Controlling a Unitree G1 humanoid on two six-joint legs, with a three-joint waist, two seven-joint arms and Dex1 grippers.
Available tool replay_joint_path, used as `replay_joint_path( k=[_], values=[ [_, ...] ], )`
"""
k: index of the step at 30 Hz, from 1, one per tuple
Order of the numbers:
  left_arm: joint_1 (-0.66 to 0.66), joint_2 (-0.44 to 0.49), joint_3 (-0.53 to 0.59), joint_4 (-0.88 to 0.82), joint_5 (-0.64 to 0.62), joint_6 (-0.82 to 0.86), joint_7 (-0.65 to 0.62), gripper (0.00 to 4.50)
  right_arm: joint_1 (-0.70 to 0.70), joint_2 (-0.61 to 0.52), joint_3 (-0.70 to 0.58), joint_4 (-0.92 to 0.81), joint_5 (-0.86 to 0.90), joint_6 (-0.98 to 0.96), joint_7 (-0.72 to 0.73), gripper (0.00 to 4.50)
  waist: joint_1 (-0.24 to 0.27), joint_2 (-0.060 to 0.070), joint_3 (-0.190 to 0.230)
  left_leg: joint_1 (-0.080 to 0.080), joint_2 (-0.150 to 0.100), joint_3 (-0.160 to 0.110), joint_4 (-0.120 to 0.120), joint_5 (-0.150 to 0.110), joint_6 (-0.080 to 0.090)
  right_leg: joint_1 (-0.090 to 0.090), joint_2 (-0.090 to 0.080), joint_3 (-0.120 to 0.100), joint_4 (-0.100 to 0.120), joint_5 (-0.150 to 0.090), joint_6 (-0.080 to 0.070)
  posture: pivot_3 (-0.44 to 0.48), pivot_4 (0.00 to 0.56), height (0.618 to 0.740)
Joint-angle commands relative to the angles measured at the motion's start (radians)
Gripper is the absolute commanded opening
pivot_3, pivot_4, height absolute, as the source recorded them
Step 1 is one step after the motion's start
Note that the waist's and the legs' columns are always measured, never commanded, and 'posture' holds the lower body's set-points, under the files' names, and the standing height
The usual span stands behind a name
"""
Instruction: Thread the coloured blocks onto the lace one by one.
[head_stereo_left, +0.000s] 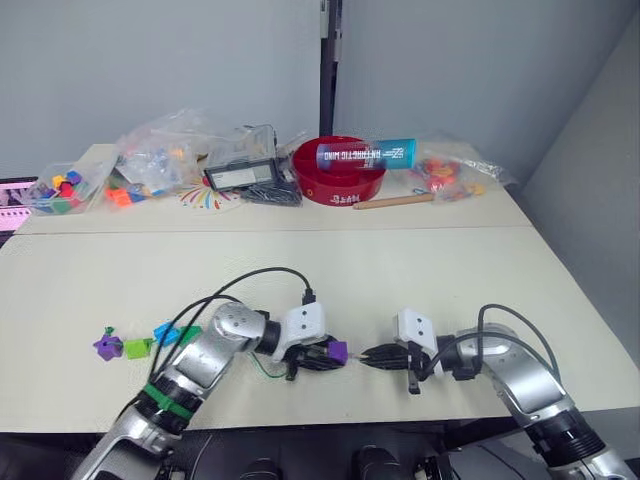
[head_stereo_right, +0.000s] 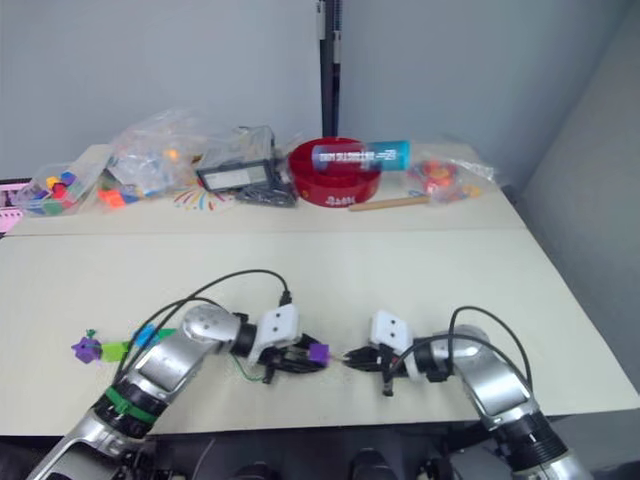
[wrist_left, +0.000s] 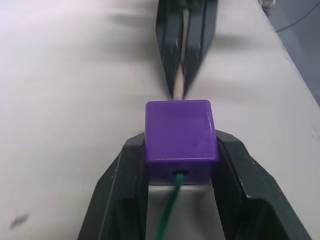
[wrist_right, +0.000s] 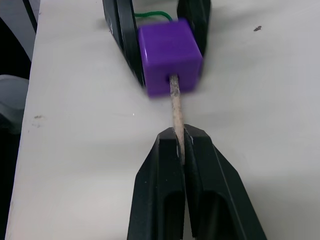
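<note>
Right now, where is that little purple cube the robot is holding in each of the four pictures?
Left eye view: purple cube, near the table's front edge, between the two grippers.
Right eye view: same spot.
Left wrist view: centre, clamped by the left gripper.
Right wrist view: upper middle.
Shared landmark: the lace's pale stiff tip, held by the right gripper.

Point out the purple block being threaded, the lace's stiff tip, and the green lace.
purple block (wrist_left: 181, 131), left wrist view, top face.
stiff tip (wrist_right: 176, 105), right wrist view, mid-shaft.
green lace (wrist_left: 170, 212), left wrist view, strand leaving the hole.
</note>
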Motion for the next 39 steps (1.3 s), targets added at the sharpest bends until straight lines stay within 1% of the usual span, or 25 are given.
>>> replay_joint_path(
  k=[1,2,5,7,11,14,20,24,28,31,33,35,36,39],
  values=[
    [0.065,0.127,0.092,-0.015,-0.023,-0.052,-0.056,1.19,-0.014,-0.038,-0.03,-0.018,0.012,-0.013,0.031,0.0,-0.003,0.0,0.0,0.0,0.0,0.0,0.0,0.0,0.0,0.0,0.0,0.0,0.0,0.0,0.0,0.0,0.15,0.74],
    [0.082,0.158,0.108,-0.009,-0.028,-0.069,-0.068,1.19,-0.013,-0.045,-0.029,-0.016,0.013,-0.016,0.037,0.0,-0.004,0.0,0.0,0.0,0.001,0.0,-0.001,0.0,0.0,0.0,0.0,0.0,0.0,0.0,0.0,0.0,0.15,0.74],
    [0.146,0.278,0.169,0.085,-0.016,-0.187,-0.114,1.19,-0.011,-0.068,-0.033,-0.005,0.015,-0.026,0.057,0.0,-0.009,0.0,0.0,0.002,0.001,0.0,-0.002,0.0,0.0,0.0,0.001,0.0,0.0,0.0,-0.001,0.0,0.15,0.74],
    [0.168,0.331,0.201,0.147,-0.02,-0.24,-0.14,1.19,-0.008,-0.082,-0.035,0.0,0.013,-0.035,0.071,0.0,-0.017,0.0,0.0,0.002,0.001,0.001,-0.003,0.0,0.0,0.0,0.001,0.0,0.0,-0.001,-0.001,0.0,0.15,0.74],
    [0.178,0.416,0.252,0.315,-0.017,-0.371,-0.194,1.19,-0.008,-0.098,-0.036,0.011,0.012,-0.052,0.089,0.0,-0.028,0.0,0.0,0.005,0.003,0.002,-0.006,0.0,0.0,0.0,0.002,0.0,0.001,-0.004,0.0,0.0,0.15,0.74],
    [0.176,0.458,0.272,0.416,-0.012,-0.452,-0.229,1.19,-0.013,-0.094,-0.03,0.015,0.011,-0.06,0.093,0.0,-0.035,0.0,0.0,0.005,0.004,0.002,-0.01,0.0,0.0,0.0,0.004,0.0,0.004,-0.007,-0.002,0.0,0.15,0.74],
    [0.188,0.506,0.296,0.503,-0.011,-0.545,-0.269,1.19,-0.015,-0.078,-0.016,0.003,0.006,-0.064,0.092,0.0,-0.047,0.002,0.001,0.005,0.008,0.003,-0.011,0.0,0.0,0.0,0.009,0.0,0.006,-0.009,-0.005,0.0,0.15,0.74],
    [0.195,0.512,0.298,0.53,-0.008,-0.575,-0.276,1.19,-0.018,-0.058,-0.005,-0.003,0.002,-0.061,0.085,0.0,-0.048,0.002,0.001,0.005,0.012,0.003,-0.012,0.0,0.0,-0.002,0.013,0.001,0.007,-0.009,-0.006,0.0,0.15,0.74],
    [0.193,0.502,0.3,0.513,-0.013,-0.57,-0.276,1.19,-0.021,-0.041,0.008,-0.018,0.0,-0.048,0.079,0.0,-0.047,0.003,0.001,0.005,0.015,0.003,-0.013,0.0,0.0,-0.003,0.016,0.001,0.007,-0.009,-0.008,0.0,0.15,0.74],
    [0.182,0.497,0.301,0.457,-0.035,-0.496,-0.281,1.19,-0.032,-0.023,0.02,-0.027,-0.001,-0.031,0.07,0.0,-0.046,0.004,0.0,0.005,0.015,0.003,-0.013,0.0,0.0,-0.005,0.016,0.002,0.008,-0.008,-0.009,0.0,0.15,0.74],
    [0.171,0.506,0.299,0.413,-0.031,-0.453,-0.283,2.23,-0.036,-0.013,0.027,-0.032,-0.001,-0.021,0.064,0.0,-0.045,0.004,0.0,0.005,0.015,0.003,-0.013,0.0,0.0,-0.008,0.016,0.002,0.008,-0.008,-0.009,0.0,0.15,0.74],
    [0.161,0.529,0.298,0.353,-0.025,-0.396,-0.294,2.88,-0.041,-0.003,0.031,-0.031,-0.004,-0.014,0.055,0.0,-0.04,0.003,0.001,0.001,0.015,0.004,-0.013,0.0,0.0,-0.015,0.017,0.002,0.009,-0.007,-0.011,0.0,0.15,0.74],
    [0.155,0.543,0.299,0.322,-0.016,-0.369,-0.295,3.21,-0.042,0.001,0.033,-0.03,-0.003,-0.011,0.051,0.0,-0.038,0.004,0.001,0.0,0.015,0.003,-0.013,0.0,0.0,-0.016,0.017,0.002,0.01,-0.004,-0.017,0.0,0.15,0.74],
    [0.137,0.586,0.301,0.252,-0.008,-0.3,-0.315,4.15,-0.046,0.017,0.041,-0.024,-0.008,-0.01,0.036,0.0,-0.035,0.003,0.001,-0.002,0.015,0.003,-0.013,0.0,0.0,-0.017,0.017,0.002,0.009,-0.004,-0.017,0.0,0.15,0.74]
  ],
)
